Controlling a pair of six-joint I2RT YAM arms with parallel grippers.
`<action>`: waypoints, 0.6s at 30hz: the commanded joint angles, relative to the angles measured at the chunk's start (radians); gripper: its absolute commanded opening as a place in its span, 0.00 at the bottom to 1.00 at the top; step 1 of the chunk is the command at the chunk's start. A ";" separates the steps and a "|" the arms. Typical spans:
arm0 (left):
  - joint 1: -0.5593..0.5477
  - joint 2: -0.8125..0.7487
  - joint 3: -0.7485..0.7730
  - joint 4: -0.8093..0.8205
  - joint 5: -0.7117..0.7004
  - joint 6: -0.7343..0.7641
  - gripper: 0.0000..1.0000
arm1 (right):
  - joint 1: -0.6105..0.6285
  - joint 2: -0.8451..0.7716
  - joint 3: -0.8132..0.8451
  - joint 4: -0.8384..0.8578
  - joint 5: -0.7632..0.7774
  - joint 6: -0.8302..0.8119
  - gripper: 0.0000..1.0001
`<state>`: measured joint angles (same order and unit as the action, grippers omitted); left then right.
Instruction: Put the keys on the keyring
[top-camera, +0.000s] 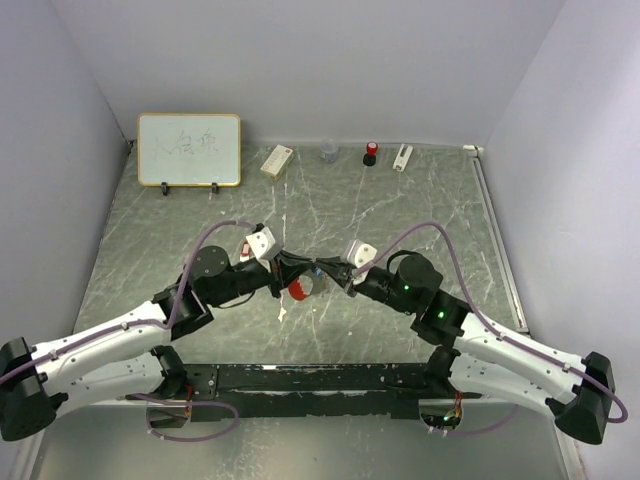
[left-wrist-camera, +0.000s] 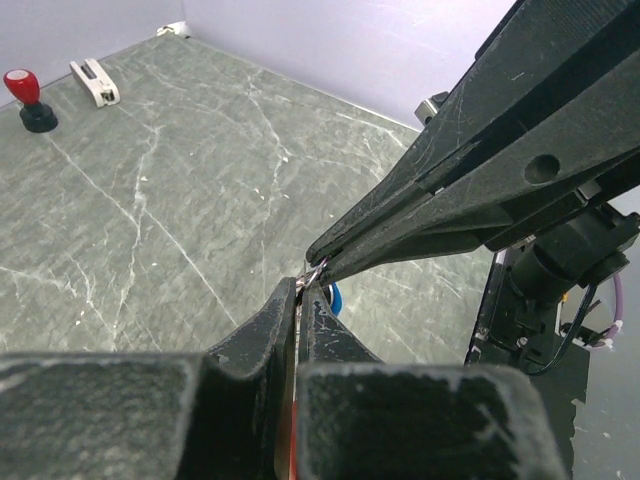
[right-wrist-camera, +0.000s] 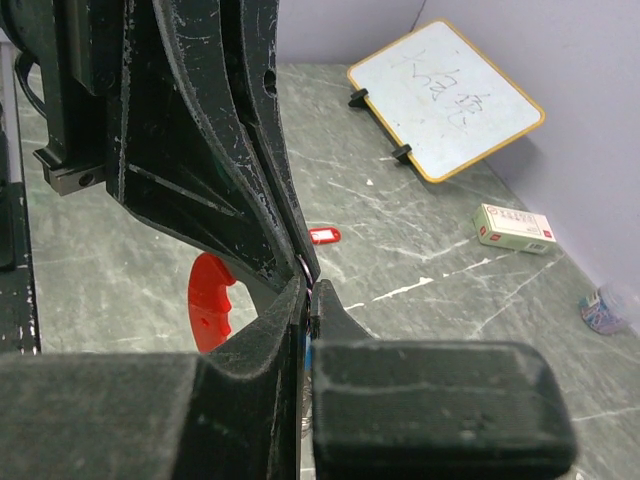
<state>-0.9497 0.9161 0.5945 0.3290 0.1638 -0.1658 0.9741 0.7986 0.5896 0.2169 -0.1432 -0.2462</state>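
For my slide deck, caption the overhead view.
Left gripper, holding the keyring, meets right gripper tip to tip above the table.

left pincer (top-camera: 296, 267) / right pincer (top-camera: 332, 270): tip to tip | keyring (top-camera: 300, 290): small and metal, between the tips

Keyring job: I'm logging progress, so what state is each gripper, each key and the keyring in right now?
left gripper: shut on the keyring.
right gripper: shut, tip to tip with the left one.
keyring: held by the left gripper.
blue key: not clearly in view; holder unclear.
red key: lying loose on the table, not on the ring.
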 joint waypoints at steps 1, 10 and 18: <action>-0.001 0.030 0.082 -0.047 0.013 0.018 0.07 | 0.003 0.005 0.052 -0.015 -0.016 -0.006 0.00; 0.001 0.078 0.144 -0.126 0.029 0.054 0.28 | 0.003 0.061 0.157 -0.171 -0.015 -0.016 0.00; 0.001 0.096 0.191 -0.203 0.047 0.095 0.21 | 0.002 0.087 0.193 -0.238 -0.006 -0.002 0.00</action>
<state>-0.9379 1.0031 0.7315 0.1448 0.1478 -0.0967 0.9688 0.8825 0.7494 -0.0170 -0.1234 -0.2592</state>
